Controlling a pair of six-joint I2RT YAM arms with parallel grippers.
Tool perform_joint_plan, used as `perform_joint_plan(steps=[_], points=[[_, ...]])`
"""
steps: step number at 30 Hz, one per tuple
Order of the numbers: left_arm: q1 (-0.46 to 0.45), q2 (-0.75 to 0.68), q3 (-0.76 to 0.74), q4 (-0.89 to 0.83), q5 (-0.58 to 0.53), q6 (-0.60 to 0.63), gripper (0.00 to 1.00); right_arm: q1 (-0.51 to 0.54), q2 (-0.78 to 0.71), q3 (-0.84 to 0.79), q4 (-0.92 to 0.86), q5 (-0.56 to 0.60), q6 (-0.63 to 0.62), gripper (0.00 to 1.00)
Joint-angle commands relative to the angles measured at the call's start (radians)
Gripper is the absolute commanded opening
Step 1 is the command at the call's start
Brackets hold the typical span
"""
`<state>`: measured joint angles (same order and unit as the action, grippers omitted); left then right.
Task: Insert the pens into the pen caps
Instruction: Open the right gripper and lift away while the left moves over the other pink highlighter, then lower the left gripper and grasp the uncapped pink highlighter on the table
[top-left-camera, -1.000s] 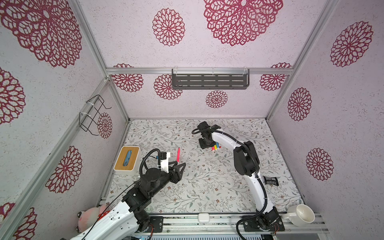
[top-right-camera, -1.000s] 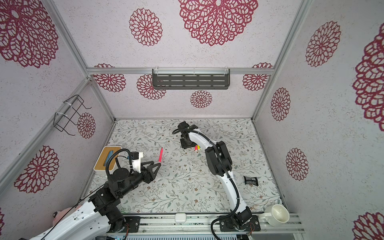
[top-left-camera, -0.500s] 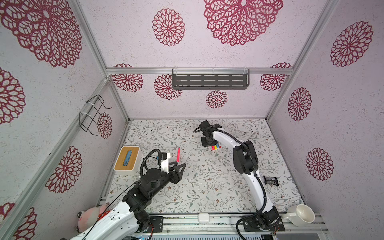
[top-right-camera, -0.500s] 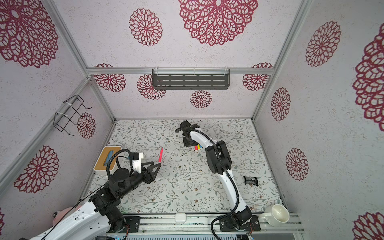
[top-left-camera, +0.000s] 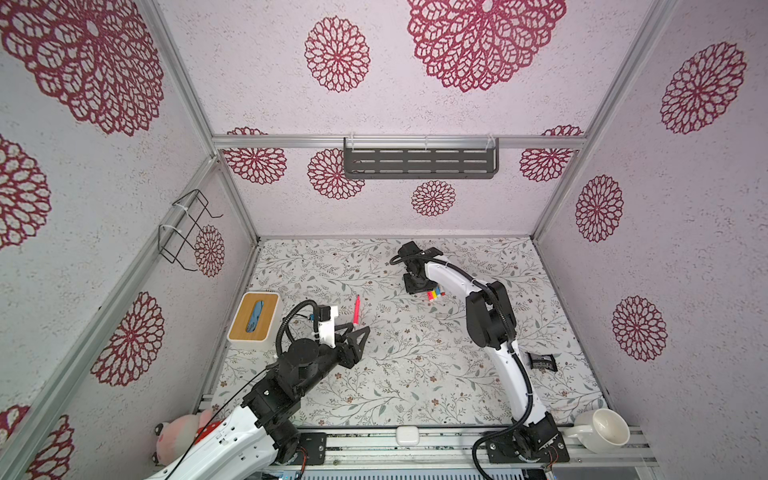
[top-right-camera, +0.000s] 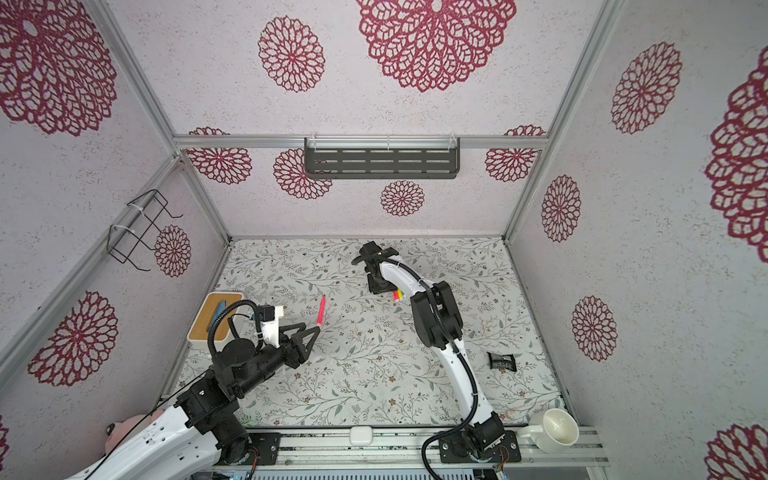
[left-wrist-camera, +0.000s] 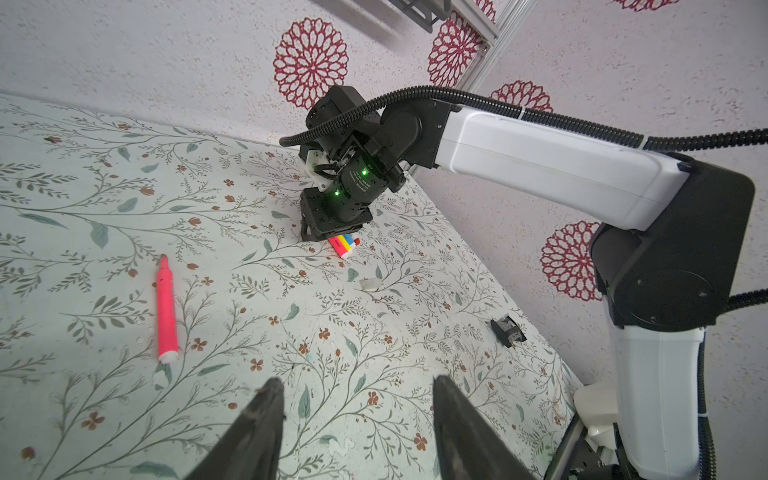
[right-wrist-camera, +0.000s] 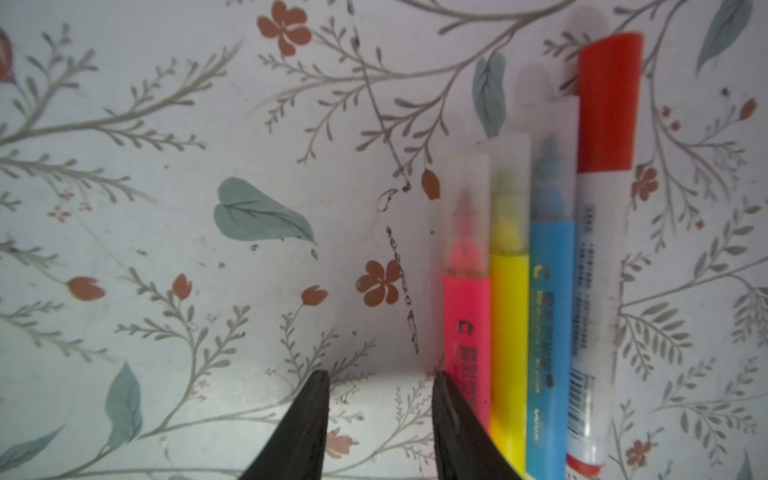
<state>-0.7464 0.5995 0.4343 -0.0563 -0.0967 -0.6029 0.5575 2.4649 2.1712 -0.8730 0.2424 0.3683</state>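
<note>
Four pens lie side by side, each with a pen cap on: pink (right-wrist-camera: 465, 316), yellow (right-wrist-camera: 509, 316) and blue (right-wrist-camera: 550, 291) under clear caps (right-wrist-camera: 509, 166), and a white one (right-wrist-camera: 598, 270) under a red cap (right-wrist-camera: 606, 104). My right gripper (right-wrist-camera: 380, 378) is open and empty, pointing down at the table, one finger beside the pink pen. In both top views the row (top-left-camera: 434, 294) (top-right-camera: 399, 295) peeks out under the right wrist. A lone uncapped pink pen (top-left-camera: 356, 309) (left-wrist-camera: 166, 307) lies mid-left. A loose clear cap (left-wrist-camera: 370, 284) lies near the row. My left gripper (left-wrist-camera: 357, 384) (top-left-camera: 360, 332) hovers open near the lone pen.
A wooden-lidded tissue box (top-left-camera: 254, 316) stands at the left edge. A small black object (top-left-camera: 540, 360) lies at the right. A white mug (top-left-camera: 602, 428) and a small white case (top-left-camera: 407, 435) sit on the front rail, a plush toy (top-left-camera: 183, 432) at front left.
The right gripper has shifted slightly to the right beside the pen row and its jaws have spread a little. The left arm has not moved.
</note>
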Motion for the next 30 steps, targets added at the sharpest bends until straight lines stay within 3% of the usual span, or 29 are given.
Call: perform_joint_plan(steps=[1, 7, 10, 15, 23, 30], points=[[-0.005, -0.012, -0.011, -0.006, -0.013, -0.003, 0.59, -0.008, 0.01, 0.026, -0.042, 0.029, 0.021, 0.43], [-0.005, -0.012, -0.009, -0.014, -0.021, -0.003, 0.6, 0.007, -0.042, 0.023, -0.034, 0.019, 0.004, 0.46], [-0.005, -0.009, -0.007, -0.018, -0.033, -0.006, 0.62, 0.032, -0.108, 0.016, -0.028, 0.032, -0.009, 0.55], [-0.003, 0.01, 0.009, -0.047, -0.073, -0.009, 0.63, 0.074, -0.277, -0.053, 0.049, 0.014, -0.054, 0.56], [-0.002, 0.063, 0.038, -0.091, -0.125, -0.023, 0.64, 0.116, -0.574, -0.296, 0.208, -0.04, -0.099, 0.57], [0.014, 0.181, 0.098, -0.125, -0.155, -0.035, 0.66, 0.117, -0.744, -0.501, 0.276, -0.066, -0.09, 0.57]])
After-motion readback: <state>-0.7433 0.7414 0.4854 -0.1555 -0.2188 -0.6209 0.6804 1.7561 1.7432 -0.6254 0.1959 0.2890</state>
